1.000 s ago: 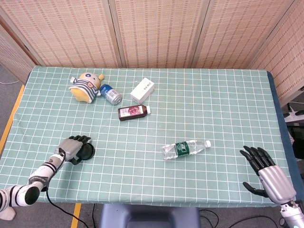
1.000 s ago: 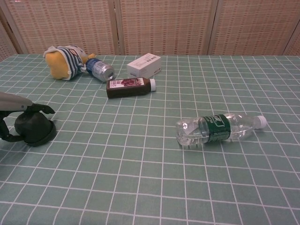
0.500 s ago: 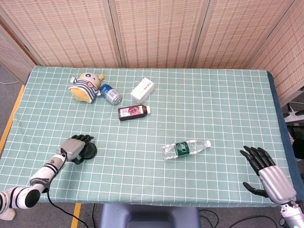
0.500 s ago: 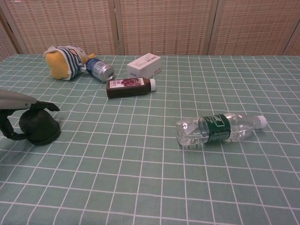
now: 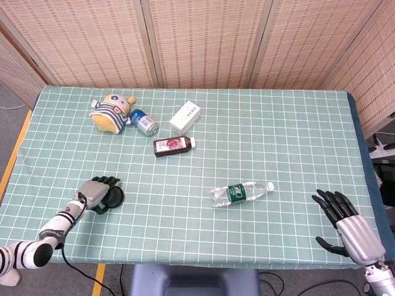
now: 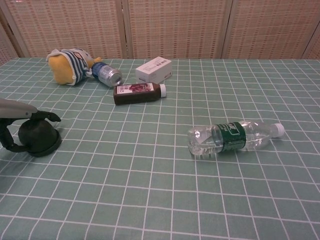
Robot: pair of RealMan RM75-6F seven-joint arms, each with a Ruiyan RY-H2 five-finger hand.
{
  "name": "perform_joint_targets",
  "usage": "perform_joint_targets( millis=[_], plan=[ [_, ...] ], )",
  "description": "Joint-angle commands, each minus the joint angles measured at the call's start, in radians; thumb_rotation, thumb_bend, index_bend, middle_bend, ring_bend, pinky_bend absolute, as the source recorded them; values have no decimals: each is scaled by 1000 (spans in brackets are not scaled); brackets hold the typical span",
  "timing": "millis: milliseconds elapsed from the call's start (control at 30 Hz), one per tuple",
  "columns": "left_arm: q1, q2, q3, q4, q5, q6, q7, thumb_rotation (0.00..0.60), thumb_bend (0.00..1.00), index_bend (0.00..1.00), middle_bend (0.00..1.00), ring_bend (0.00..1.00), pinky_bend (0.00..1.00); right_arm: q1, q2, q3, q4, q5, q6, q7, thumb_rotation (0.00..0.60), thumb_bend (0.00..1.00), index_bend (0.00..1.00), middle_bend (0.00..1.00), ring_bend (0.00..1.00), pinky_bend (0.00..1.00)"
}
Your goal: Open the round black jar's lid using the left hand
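Note:
The round black jar [image 5: 112, 197] [image 6: 37, 138] stands in the table's front left part. My left hand [image 5: 95, 192] [image 6: 20, 122] lies over its top and left side, its dark fingers [image 6: 46, 117] curved across the lid and its thumb low on the near side. The lid itself is hidden under the hand, so I cannot tell whether it is lifted. My right hand [image 5: 347, 224] hovers near the front right corner, fingers spread, holding nothing; the chest view does not show it.
A clear water bottle [image 5: 241, 193] [image 6: 232, 136] lies on its side mid-table. Further back are a dark juice bottle [image 5: 173, 145], a white box [image 5: 185, 117], a blue can [image 5: 144, 122] and a yellow striped plush toy [image 5: 111, 112]. The table's left edge [image 5: 15, 166] runs well away from the jar.
The left hand and jar shifted slightly right and up half a second ago, then came back a little left. The right hand has stayed still.

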Motion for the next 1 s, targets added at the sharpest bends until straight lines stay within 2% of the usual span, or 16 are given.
perform_joint_targets(
  millis=[33,433,600,767,867,1000],
  plan=[
    [4,0,-9,-8,3,22,-7,600,330,0,0,0,90,0,0,1,1,1,0,1,600,144,0,0,0,0],
    [6,23,-10,-32,28,34,-10,600,319,0,0,0,84,-1,0,-1,2,-4,4,5,600,145,0,0,0,0],
    [10,25,12,-47,37,94,60,600,310,0,0,0,78,0,0,-3,3,-4,-1,4,600,145,0,0,0,0],
    [33,8,14,-43,61,145,80,600,310,0,1,0,74,-2,1,-4,1,-5,1,3,600,144,0,0,0,0],
    [41,6,9,-43,66,148,77,600,316,40,41,0,72,-2,2,-4,-1,-5,1,1,600,144,0,0,0,0],
    [46,6,3,-43,72,154,80,600,319,149,130,0,61,-2,1,-5,-1,-6,0,0,600,145,0,0,0,0]
  ],
)
